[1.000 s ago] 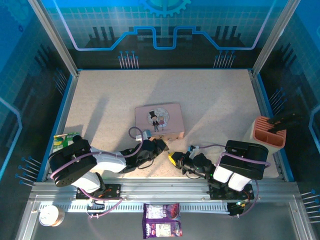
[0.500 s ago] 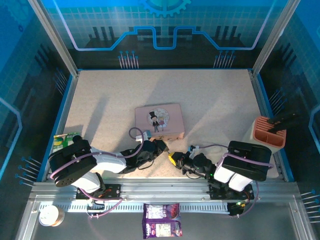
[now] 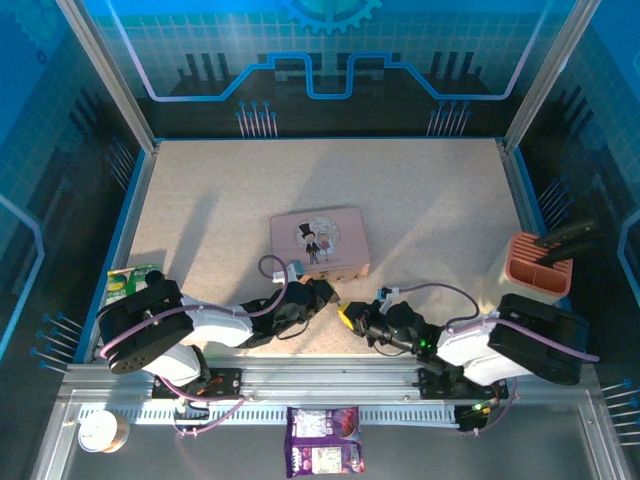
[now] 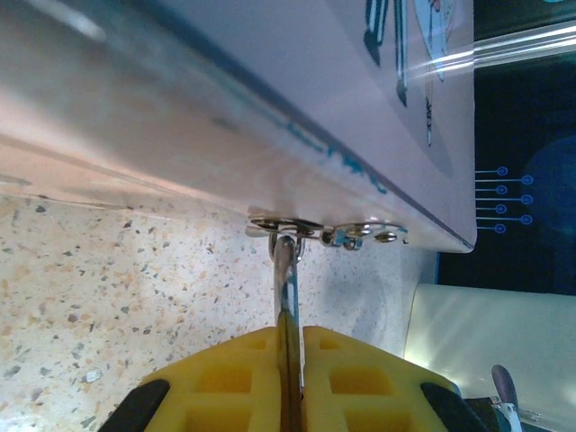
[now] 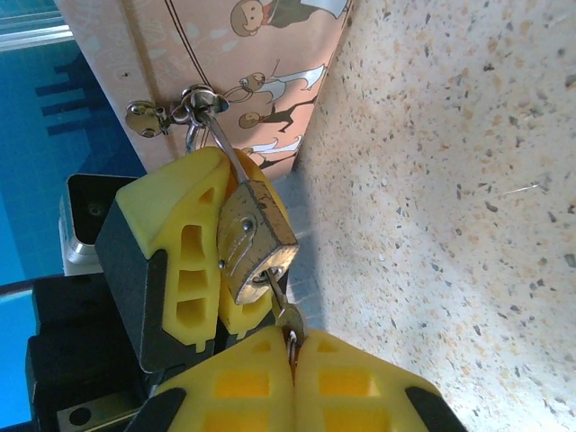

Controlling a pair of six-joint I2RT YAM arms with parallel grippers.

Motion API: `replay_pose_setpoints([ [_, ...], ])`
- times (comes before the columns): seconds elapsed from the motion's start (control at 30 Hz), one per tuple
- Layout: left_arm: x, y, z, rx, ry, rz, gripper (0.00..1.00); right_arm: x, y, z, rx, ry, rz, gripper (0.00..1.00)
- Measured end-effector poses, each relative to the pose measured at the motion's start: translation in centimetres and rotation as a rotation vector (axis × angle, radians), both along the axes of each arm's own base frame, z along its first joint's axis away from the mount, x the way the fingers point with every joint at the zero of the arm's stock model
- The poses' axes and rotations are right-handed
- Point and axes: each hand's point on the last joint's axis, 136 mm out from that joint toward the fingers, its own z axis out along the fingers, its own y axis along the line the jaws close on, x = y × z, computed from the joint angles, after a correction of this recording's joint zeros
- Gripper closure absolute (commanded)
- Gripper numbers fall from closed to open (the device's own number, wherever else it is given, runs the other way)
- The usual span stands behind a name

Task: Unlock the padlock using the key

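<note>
The brass padlock hangs by its thin silver shackle from the hasp on the front of the pink tin. My left gripper is shut on the padlock body, which shows edge-on between the yellow fingers. My right gripper is shut on the small silvery key; the key's blade sits in the keyhole on the padlock's underside. In the top view both grippers, left and right, meet just in front of the tin's near edge.
A coral holder with dark tools stands at the right edge, close to my right arm's elbow. A green packet lies at the left edge. A purple packet and a tape roll lie off the table in front.
My right arm's upper links have swung out to the right and lower, while its gripper stays on the key at the padlock. The left arm and the tin have not moved.
</note>
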Motion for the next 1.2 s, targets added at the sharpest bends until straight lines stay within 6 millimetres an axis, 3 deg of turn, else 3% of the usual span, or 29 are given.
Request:
replay_pose_setpoints([
  [0.27, -0.1, -0.9, 1.6, -0.057, -0.014, -0.004, 1.00, 0.1, -1.2, 1.6, -0.043, -0.039, 0.010, 1.00],
  [0.5, 0.1, -1.5, 2.3, -0.057, -0.022, -0.005, 1.00, 0.2, -1.2, 1.8, -0.089, -0.044, 0.036, 1.00],
  [0.77, -0.2, -1.0, 1.1, -0.008, 0.005, -0.001, 1.00, 0.6, -0.2, 0.7, -0.097, -0.027, 0.059, 1.00],
  [1.2, -0.1, -1.1, 1.4, 0.003, 0.001, 0.012, 1.00, 1.0, -0.5, 1.0, -0.094, -0.018, 0.074, 1.00],
])
